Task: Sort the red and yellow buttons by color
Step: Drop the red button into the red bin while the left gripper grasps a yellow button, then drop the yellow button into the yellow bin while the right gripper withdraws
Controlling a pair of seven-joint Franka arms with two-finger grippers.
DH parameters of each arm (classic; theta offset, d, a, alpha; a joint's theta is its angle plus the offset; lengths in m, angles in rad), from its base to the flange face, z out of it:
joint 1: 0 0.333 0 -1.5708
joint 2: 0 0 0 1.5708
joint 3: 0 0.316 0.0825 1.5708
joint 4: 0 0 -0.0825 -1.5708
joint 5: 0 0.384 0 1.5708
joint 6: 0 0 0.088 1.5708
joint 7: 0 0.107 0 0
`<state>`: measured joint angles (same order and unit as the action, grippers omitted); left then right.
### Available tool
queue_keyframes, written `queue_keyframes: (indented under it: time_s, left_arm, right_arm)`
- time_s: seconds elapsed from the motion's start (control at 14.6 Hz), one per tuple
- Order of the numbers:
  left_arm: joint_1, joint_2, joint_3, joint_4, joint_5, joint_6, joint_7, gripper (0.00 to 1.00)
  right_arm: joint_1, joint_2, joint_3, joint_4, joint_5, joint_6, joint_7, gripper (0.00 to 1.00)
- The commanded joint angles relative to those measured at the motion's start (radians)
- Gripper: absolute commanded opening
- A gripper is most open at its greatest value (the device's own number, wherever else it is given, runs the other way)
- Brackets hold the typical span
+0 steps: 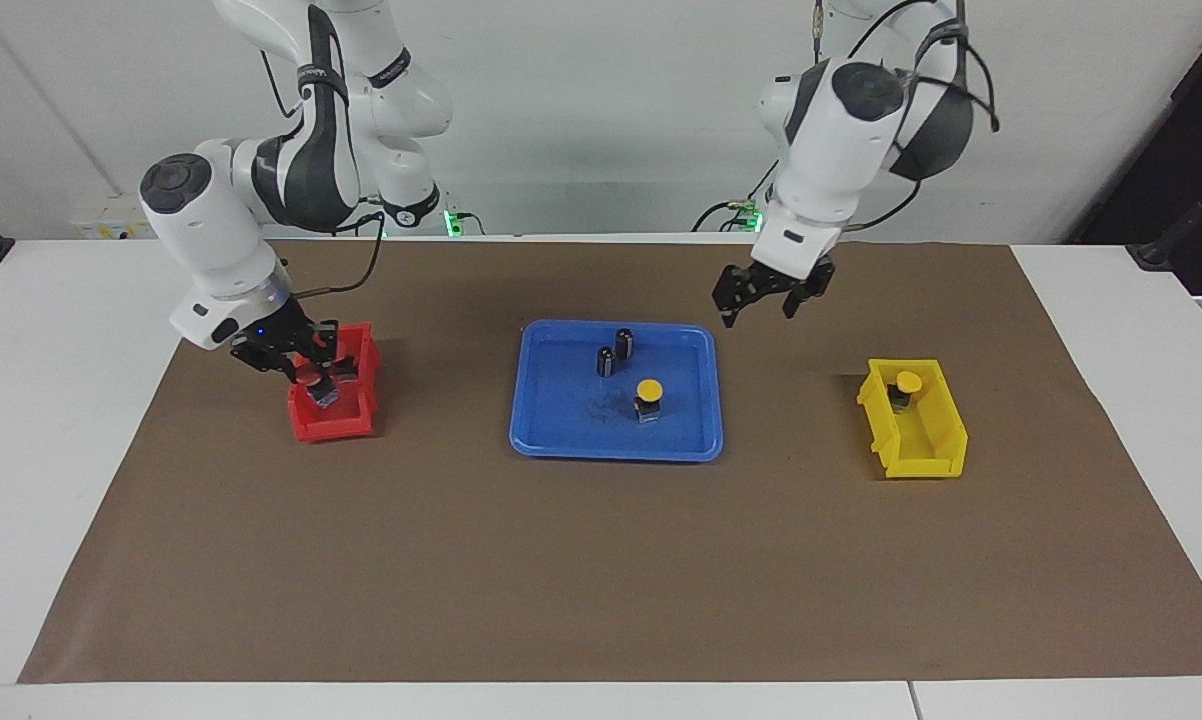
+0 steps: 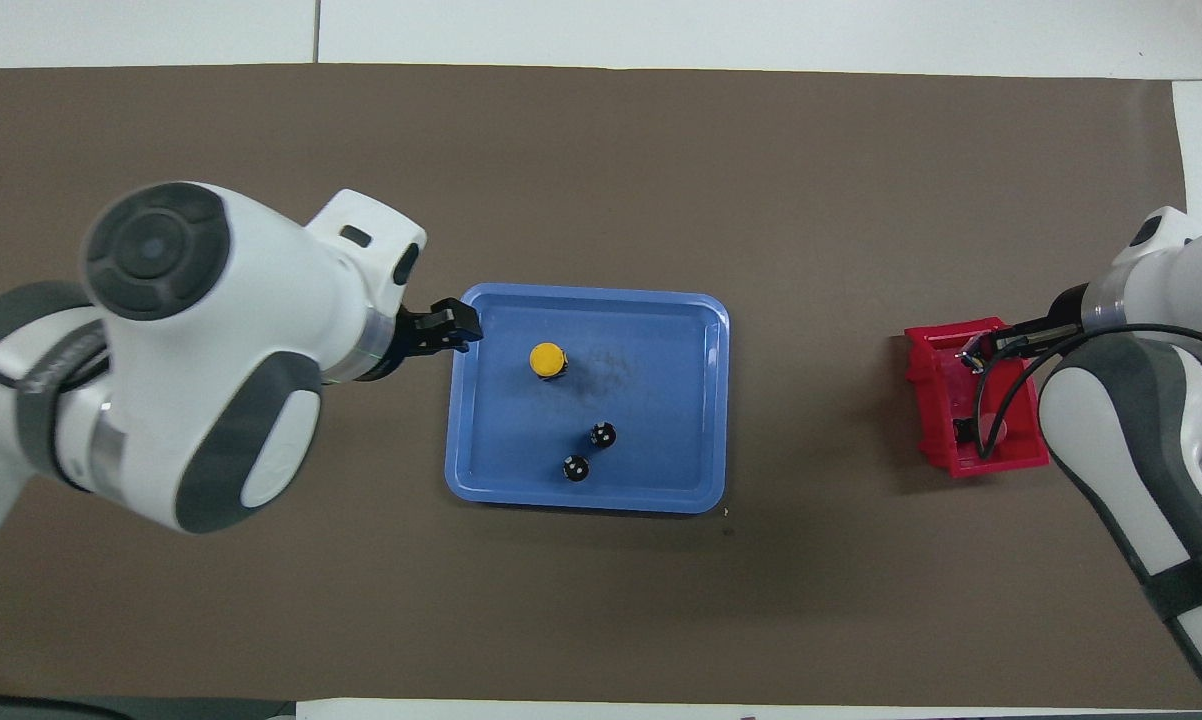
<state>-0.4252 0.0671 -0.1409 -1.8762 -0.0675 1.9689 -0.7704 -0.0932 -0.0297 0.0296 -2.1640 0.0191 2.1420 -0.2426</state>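
One yellow button (image 1: 648, 398) stands in the blue tray (image 1: 561, 440); it also shows in the overhead view (image 2: 548, 360). A second yellow button (image 1: 905, 388) sits in the yellow bin (image 1: 926, 455). My right gripper (image 1: 308, 375) is above the red bin (image 1: 333, 425), shut on a red button (image 1: 306, 378) that hangs tilted. A dark base (image 1: 347, 369) of another item lies in that bin nearer the robots. My left gripper (image 1: 761, 300) is open and empty, up in the air over the tray's edge toward the left arm's end.
Two small black cylinders (image 1: 623, 343) (image 1: 606, 361) stand in the tray, nearer the robots than the yellow button. A brown mat (image 1: 601, 580) covers the table. In the overhead view my left arm hides the yellow bin.
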Motion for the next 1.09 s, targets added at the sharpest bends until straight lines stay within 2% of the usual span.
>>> queue_keyframes:
  time_s: [0.0,0.27,0.48,0.61,0.68,0.75,0.82,0.89,0.96,1.02]
  left_arm:
    - [-0.084,0.12,0.018,0.058,0.044,0.044,-0.223,0.97]
    - [-0.147,0.192,0.017,0.069,0.087,0.107,-0.336,0.96]
    - [-0.165,0.296,0.018,0.133,0.109,0.123,-0.342,0.93]
    - [-0.164,0.306,0.02,0.132,0.121,0.142,-0.342,0.8]
    - [-0.164,0.306,0.02,0.131,0.121,0.145,-0.342,0.71]
    - [-0.162,0.306,0.021,0.131,0.121,0.151,-0.342,0.54]
    - [-0.159,0.306,0.021,0.131,0.12,0.163,-0.342,0.34]
    - [-0.155,0.307,0.021,0.129,0.121,0.166,-0.34,0.05]
    - [-0.152,0.312,0.021,0.129,0.121,0.168,-0.337,0.01]
    - [-0.15,0.312,0.021,0.138,0.118,0.153,-0.339,0.01]
  right_arm:
    - [-0.009,-0.061,0.001,-0.105,0.016,0.053,-0.012,0.2]
    - [-0.014,-0.056,0.001,-0.184,0.016,0.165,-0.011,0.2]
    - [-0.013,-0.027,0.001,-0.203,0.016,0.231,-0.009,0.2]
    - [-0.011,-0.029,0.001,-0.206,0.016,0.237,-0.007,0.23]
    - [-0.011,-0.029,0.001,-0.206,0.016,0.236,-0.012,0.34]
    - [-0.013,-0.029,0.001,-0.204,0.016,0.228,-0.012,0.51]
    - [-0.013,-0.029,0.001,-0.194,0.015,0.219,-0.012,0.77]
    - [-0.013,-0.026,0.001,-0.172,0.015,0.19,-0.012,0.86]
    - [-0.013,-0.016,0.001,-0.119,0.015,0.13,-0.011,1.0]
    - [-0.011,-0.007,0.001,-0.044,0.015,0.049,-0.004,1.0]
